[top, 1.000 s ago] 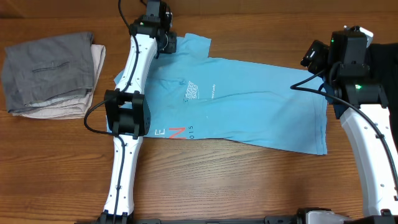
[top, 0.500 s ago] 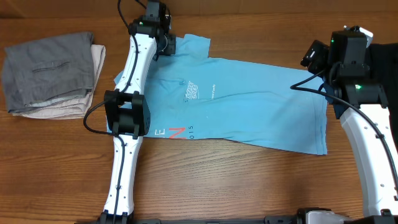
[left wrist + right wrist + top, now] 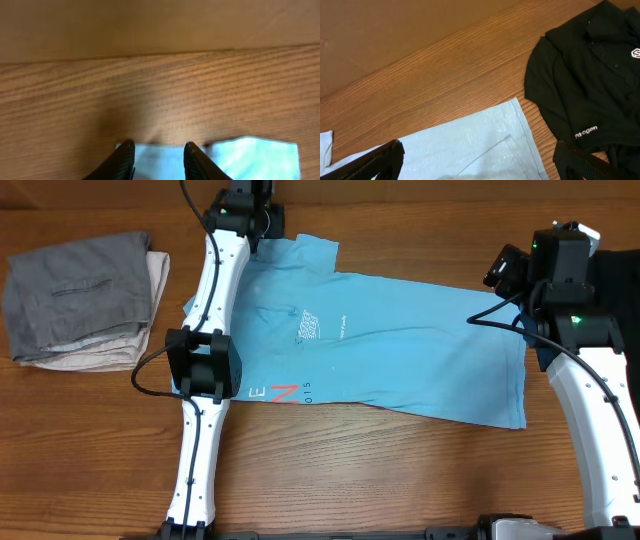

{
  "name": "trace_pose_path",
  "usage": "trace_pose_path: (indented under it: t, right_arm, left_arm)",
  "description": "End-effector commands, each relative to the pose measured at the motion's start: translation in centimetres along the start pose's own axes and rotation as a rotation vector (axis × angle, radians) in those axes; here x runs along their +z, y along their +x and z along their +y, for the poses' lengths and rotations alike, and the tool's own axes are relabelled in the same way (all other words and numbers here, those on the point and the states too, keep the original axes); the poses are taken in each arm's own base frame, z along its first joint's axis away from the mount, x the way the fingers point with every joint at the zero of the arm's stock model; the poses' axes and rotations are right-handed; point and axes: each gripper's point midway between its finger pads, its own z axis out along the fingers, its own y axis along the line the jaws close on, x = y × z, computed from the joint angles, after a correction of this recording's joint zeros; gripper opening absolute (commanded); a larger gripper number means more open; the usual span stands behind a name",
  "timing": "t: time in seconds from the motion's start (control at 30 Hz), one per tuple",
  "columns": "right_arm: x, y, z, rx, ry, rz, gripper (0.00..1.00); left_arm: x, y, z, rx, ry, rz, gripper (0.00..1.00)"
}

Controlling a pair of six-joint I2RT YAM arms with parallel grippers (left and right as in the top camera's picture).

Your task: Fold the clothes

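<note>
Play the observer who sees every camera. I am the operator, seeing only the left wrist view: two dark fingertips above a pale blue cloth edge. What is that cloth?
Observer: A light blue T-shirt, spread flat on the wooden table.
Operator: Where on it am I?
Observer: The left gripper is at the shirt's far left corner.
Operator: Anything else lying around?
Observer: A black garment with a white logo lies beside the shirt's right end.

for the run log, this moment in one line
light blue cotton t-shirt: laid out | left gripper: open, at shirt edge | right gripper: open, over shirt
</note>
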Motion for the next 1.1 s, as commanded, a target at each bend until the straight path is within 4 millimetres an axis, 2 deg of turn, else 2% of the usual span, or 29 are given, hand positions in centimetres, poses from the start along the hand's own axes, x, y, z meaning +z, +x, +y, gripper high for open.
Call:
trace_pose_path:
  t: [0.0,0.13,0.2,0.33,0.57,0.73,1.07]
  right_arm:
    - [-0.1,-0.3,-0.1,0.012,0.004,-0.01,1.0]
    - [-0.1,-0.3,-0.1,0.013,0.004,-0.011,1.0]
    - [-0.1,-0.3,-0.1,0.013,0.004,-0.011,1.0]
    - [-0.1,-0.3,-0.1,0.013,0.004,-0.011,1.0]
    - [-0.1,-0.3,-0.1,0.012,0.004,-0.01,1.0]
    - [-0.1,-0.3,-0.1,0.012,0.004,-0.01,1.0]
    - [-0.1,-0.3,-0.1,0.013,0.004,-0.011,1.0]
  left_arm:
    - [0.4,0.4,0.0,-0.01,0.008,0.001,0.36]
    - [1.1,1.6,0.3,-0.012,-0.005,0.032,0.37]
    - [1.2,1.8,0.5,-0.01,-0.012,0.038,0.44]
    - [1.3,1.8,1.3,-0.011,-0.047,0.033,0.45]
    - [2.4,3.0,1.8,-0.007,-0.067,0.045,0.47]
    - [2.5,3.0,3.0,-0.006,-0.131,0.035,0.49]
    - [3.4,4.3,3.3,-0.007,-0.134,0.059,0.52]
